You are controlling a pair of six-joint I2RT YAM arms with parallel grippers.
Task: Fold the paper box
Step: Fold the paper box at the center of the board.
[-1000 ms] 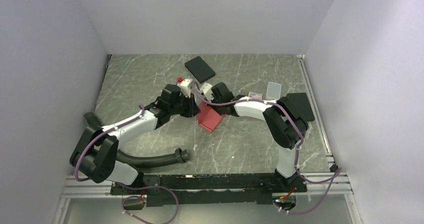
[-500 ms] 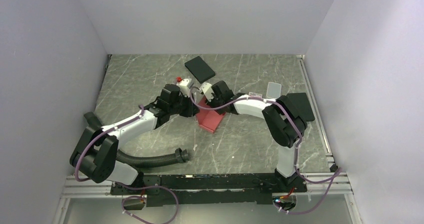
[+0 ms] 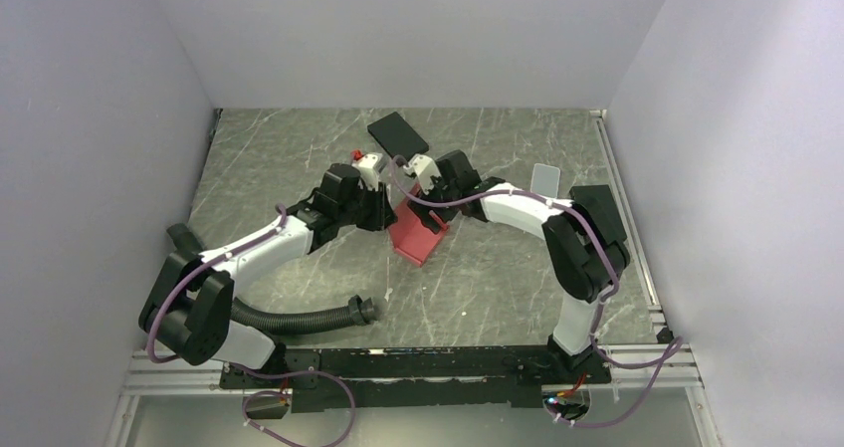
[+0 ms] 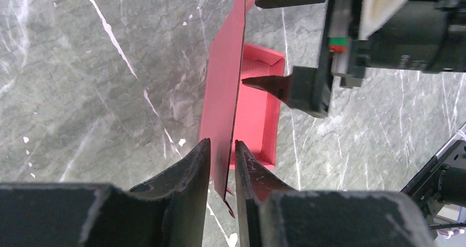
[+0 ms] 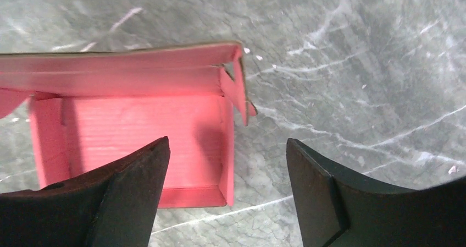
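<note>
Nothing legible is showing. Tiny pale print is sitting on the black motor housing [image 4: 409, 35] behind the right gripper [image 4: 251, 42], far too small for reading in any view.

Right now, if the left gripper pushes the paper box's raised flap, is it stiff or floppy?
Probably bendy, not limp: the paper box flap is thin yet stands upright in the left gripper. Likely light; its shallow tray may slide.
</note>
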